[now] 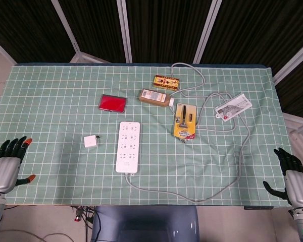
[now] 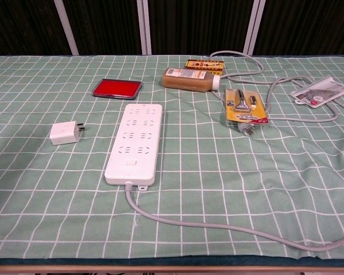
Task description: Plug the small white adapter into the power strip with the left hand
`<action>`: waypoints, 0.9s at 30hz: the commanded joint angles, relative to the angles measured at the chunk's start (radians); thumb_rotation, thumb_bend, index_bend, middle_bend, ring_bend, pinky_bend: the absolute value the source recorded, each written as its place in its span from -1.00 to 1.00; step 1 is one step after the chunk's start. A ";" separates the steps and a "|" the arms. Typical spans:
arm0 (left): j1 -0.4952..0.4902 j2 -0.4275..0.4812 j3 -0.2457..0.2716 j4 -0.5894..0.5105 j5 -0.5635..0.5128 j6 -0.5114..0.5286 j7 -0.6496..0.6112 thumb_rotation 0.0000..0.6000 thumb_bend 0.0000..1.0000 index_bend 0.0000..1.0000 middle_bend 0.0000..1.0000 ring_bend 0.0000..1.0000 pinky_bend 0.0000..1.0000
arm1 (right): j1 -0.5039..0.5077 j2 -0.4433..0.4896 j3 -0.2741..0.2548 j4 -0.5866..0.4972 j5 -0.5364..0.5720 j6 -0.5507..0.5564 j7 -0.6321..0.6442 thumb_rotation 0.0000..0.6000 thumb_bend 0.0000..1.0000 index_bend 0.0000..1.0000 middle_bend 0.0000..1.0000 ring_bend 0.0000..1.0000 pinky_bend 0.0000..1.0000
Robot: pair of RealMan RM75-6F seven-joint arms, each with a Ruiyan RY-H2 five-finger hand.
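The small white adapter (image 1: 91, 141) (image 2: 65, 133) lies on the green checked cloth, its prongs pointing right toward the white power strip (image 1: 128, 146) (image 2: 135, 142) a short way off. The strip lies lengthwise with its grey cord (image 2: 218, 226) running off its near end. My left hand (image 1: 8, 164) hovers at the table's front left corner, fingers spread and empty, well away from the adapter. My right hand (image 1: 294, 179) is at the front right corner, also spread and empty. Neither hand shows in the chest view.
A red flat case (image 1: 112, 102) lies behind the strip. A brown bottle (image 1: 155, 97), a yellow box (image 1: 165, 81), a packaged razor (image 1: 185, 121) and a white packet (image 1: 233, 107) sit at the back right, with cord loops around them.
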 commanded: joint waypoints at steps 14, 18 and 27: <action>-0.210 -0.090 -0.076 -0.203 -0.322 -0.210 0.421 1.00 -0.36 -1.00 0.55 0.49 0.57 | 0.002 0.007 0.002 -0.008 0.008 -0.012 0.023 1.00 -0.32 -1.00 -1.00 -1.00 -1.00; -0.258 -0.127 -0.087 -0.215 -0.431 -0.227 0.502 1.00 -0.30 -1.00 0.59 0.52 0.59 | 0.003 0.009 0.003 -0.012 0.012 -0.017 0.032 1.00 -0.32 -1.00 -1.00 -1.00 -1.00; -0.377 -0.214 -0.106 -0.202 -0.704 -0.213 0.656 1.00 -0.23 -1.00 0.63 0.56 0.62 | 0.004 0.016 0.007 -0.020 0.025 -0.028 0.047 1.00 -0.32 -1.00 -1.00 -1.00 -1.00</action>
